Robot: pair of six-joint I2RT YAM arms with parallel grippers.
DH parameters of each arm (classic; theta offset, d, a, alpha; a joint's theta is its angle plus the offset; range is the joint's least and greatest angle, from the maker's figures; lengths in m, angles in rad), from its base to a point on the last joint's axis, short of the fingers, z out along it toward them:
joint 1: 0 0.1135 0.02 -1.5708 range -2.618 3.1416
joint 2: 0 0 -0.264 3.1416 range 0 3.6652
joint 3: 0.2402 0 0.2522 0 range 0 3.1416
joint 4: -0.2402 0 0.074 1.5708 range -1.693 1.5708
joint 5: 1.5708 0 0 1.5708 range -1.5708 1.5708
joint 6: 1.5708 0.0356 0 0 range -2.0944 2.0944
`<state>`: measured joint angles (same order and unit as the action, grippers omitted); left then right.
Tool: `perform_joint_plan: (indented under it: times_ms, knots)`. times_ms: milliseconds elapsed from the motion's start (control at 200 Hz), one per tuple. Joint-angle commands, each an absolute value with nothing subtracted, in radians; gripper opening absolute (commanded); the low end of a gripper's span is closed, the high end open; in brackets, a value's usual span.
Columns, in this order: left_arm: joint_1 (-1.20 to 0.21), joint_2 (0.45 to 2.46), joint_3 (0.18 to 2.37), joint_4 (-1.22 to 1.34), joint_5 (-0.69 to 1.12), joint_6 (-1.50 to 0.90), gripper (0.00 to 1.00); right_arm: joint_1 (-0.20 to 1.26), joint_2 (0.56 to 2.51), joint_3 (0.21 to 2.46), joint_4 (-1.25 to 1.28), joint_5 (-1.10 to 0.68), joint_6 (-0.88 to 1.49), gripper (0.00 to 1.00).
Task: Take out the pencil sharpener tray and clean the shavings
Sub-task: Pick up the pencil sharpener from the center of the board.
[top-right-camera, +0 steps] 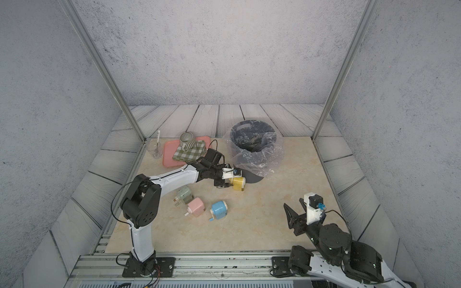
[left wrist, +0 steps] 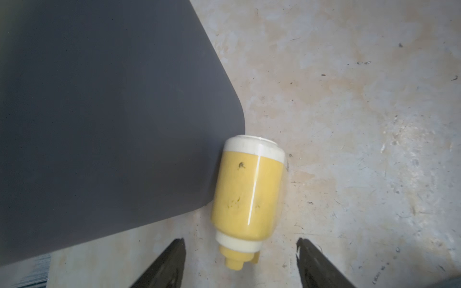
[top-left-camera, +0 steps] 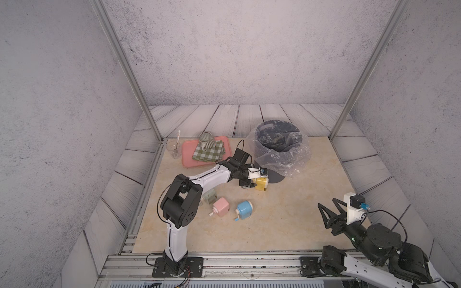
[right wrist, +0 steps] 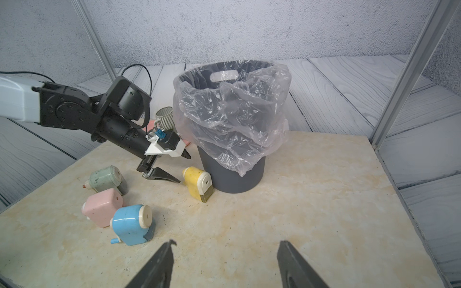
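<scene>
Left wrist view: left claw (left wrist: 240, 241) spread, empty; yellow sharpener (left wrist: 247, 194) lies just ahead of its tips, beside the bin (left wrist: 99, 112). Tray (right wrist: 207, 196) looks seated, so pulling and emptying seemingly remain. Right claw (right wrist: 225, 243) spread, idle.

We count four pencil sharpeners: yellow (top-left-camera: 262, 184), green (top-left-camera: 209, 196), pink (top-left-camera: 220, 207) and blue (top-left-camera: 244, 209). We also count one lined bin (top-left-camera: 277, 122), one pink tray (top-left-camera: 187, 152), one checked cloth (top-left-camera: 207, 153), one striped mug (top-left-camera: 206, 141), one glass (top-left-camera: 173, 149) and one white stick (top-left-camera: 178, 136) standing in it.
</scene>
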<state>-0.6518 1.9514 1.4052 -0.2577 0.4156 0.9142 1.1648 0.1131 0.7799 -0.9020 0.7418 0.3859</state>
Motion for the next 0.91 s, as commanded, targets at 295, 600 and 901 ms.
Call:
perform_joint_plan:
  times_ms: [295, 600, 901]
  knots:
    - [-0.66, 2.005, 1.446, -0.272, 0.516, 0.931, 0.74, 1.167, 0.132, 0.801, -0.911, 0.73, 0.39, 0.68]
    - [-0.702, 2.005, 1.435, -0.319, 0.54, 0.957, 0.65, 1.167, 0.142, 0.801, -0.91, 0.725, 0.387, 0.68]
    - [-0.717, 2.018, 1.445, -0.324, 0.531, 0.959, 0.73, 1.167, 0.152, 0.8, -0.909, 0.721, 0.384, 0.68]
